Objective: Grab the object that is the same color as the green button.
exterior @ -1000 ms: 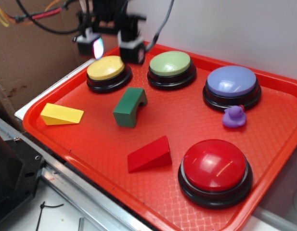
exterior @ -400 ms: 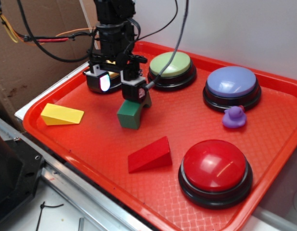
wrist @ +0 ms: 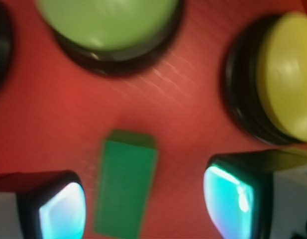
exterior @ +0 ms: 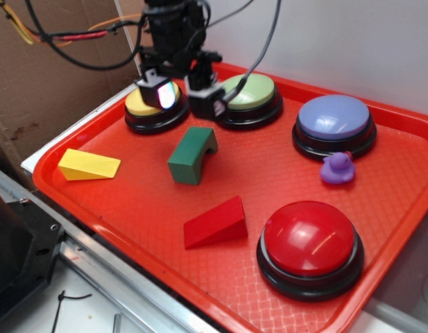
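The dark green arched block (exterior: 191, 155) lies on the red tray (exterior: 283, 166), in front of the yellow and green buttons. The pale green button (exterior: 246, 94) stands at the tray's back. My gripper (exterior: 184, 98) hangs open and empty above the tray, between the yellow button and the green button, just behind and above the block. In the wrist view the block (wrist: 126, 186) lies below, between the two lit fingers (wrist: 63, 211), nearer the left one and clear of both. My gripper (wrist: 146, 206) holds nothing, and the green button (wrist: 111, 22) is at the top.
A yellow button (exterior: 148, 107) is partly hidden behind the right finger. A purple button (exterior: 334, 121) and a purple duck (exterior: 337, 168) are at the right. A red button (exterior: 309, 243), a red wedge (exterior: 215, 222) and a yellow wedge (exterior: 89, 165) lie toward the front.
My gripper came down to the green block, then rose and moved back toward the buttons, still open. The block stays on the tray, in nearly the same place.
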`<state>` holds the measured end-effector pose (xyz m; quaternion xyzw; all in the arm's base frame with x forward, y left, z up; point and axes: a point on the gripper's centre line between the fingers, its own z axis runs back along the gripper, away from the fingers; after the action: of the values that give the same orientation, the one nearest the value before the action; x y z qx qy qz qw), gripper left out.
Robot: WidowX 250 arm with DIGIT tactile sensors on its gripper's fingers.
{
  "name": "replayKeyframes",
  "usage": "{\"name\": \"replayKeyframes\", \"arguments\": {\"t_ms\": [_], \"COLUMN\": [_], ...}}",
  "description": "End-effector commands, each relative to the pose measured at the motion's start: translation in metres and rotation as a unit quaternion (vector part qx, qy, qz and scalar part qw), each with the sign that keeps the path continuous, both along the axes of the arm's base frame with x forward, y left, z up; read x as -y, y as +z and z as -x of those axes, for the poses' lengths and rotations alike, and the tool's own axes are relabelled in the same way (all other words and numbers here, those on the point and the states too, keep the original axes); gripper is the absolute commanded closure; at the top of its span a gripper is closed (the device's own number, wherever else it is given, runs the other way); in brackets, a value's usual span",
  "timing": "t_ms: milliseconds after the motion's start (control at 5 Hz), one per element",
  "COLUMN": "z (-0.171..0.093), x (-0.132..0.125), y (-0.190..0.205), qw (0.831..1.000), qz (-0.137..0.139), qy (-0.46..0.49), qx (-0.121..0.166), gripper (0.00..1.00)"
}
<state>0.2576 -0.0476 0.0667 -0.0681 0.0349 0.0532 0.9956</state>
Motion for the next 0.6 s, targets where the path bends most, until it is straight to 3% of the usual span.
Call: {"name": "replayKeyframes", "arguments": {"t_ms": [0, 400], "z": [0.0, 0.005], "x": [-0.005, -0.006], "y": [-0.014, -0.049], "qw": [0.996, 0.992], "qz": [0.071, 0.061], "qy": [-0.05, -0.073], "qx": [-0.036, -0.086], "gripper": [0.0, 0.0]}}
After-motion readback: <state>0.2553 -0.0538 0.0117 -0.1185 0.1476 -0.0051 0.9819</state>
